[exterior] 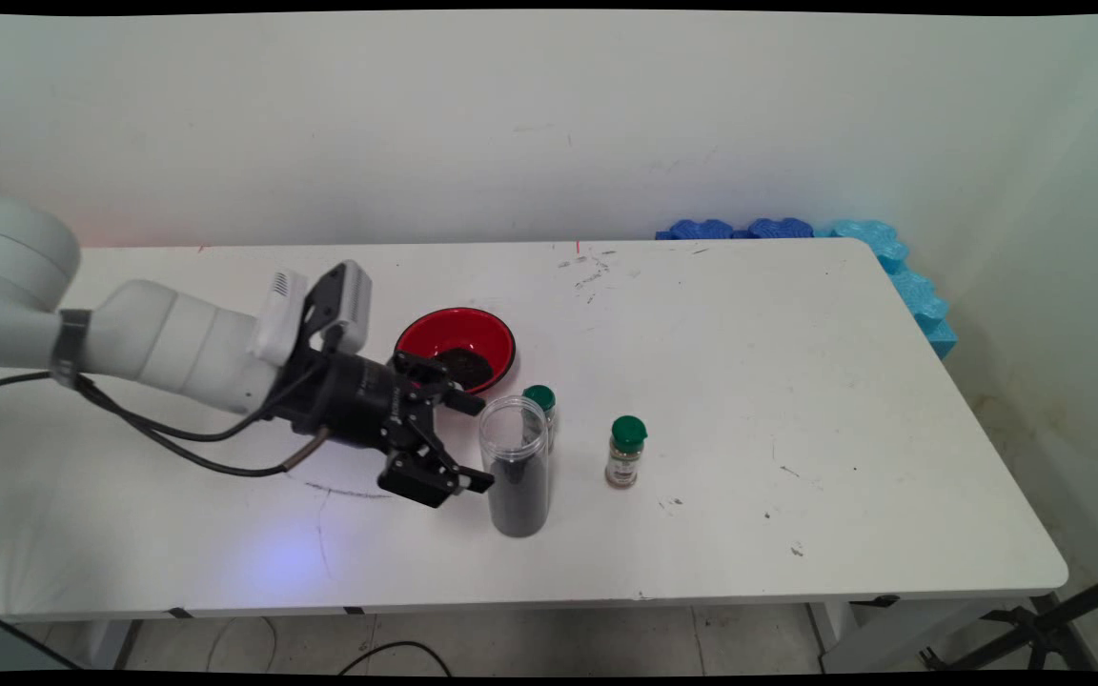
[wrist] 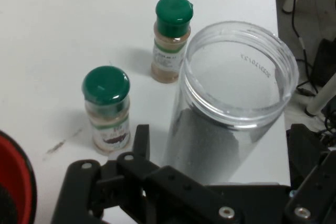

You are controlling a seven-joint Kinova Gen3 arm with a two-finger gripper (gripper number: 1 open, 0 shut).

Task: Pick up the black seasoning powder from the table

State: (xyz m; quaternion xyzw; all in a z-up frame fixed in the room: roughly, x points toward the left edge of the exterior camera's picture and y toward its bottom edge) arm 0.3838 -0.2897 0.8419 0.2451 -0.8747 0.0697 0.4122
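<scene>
The gripper (exterior: 458,443) lies low over the table (exterior: 797,400), tilted sideways, its fingers spread wide just short of a tall clear jar (exterior: 515,467), not yet around it. In the hand view the jar (wrist: 226,114) stands upright beyond the open jaws, lidless, which would explain the slanted approach: anything steeper could tip it. Its lower part is filled with a dark granular stuff; the upper part is bare.

Toward the table's back edge from the gripper sits a red bowl (exterior: 456,345) holding a small heap of the same dark matter. Two small spice bottles with green caps stand upright: one (exterior: 541,412) just behind the jar, partly hidden by it, the other (exterior: 625,452) apart from it toward the table's right end — both hold pale brownish powder, as far as can be told
</scene>
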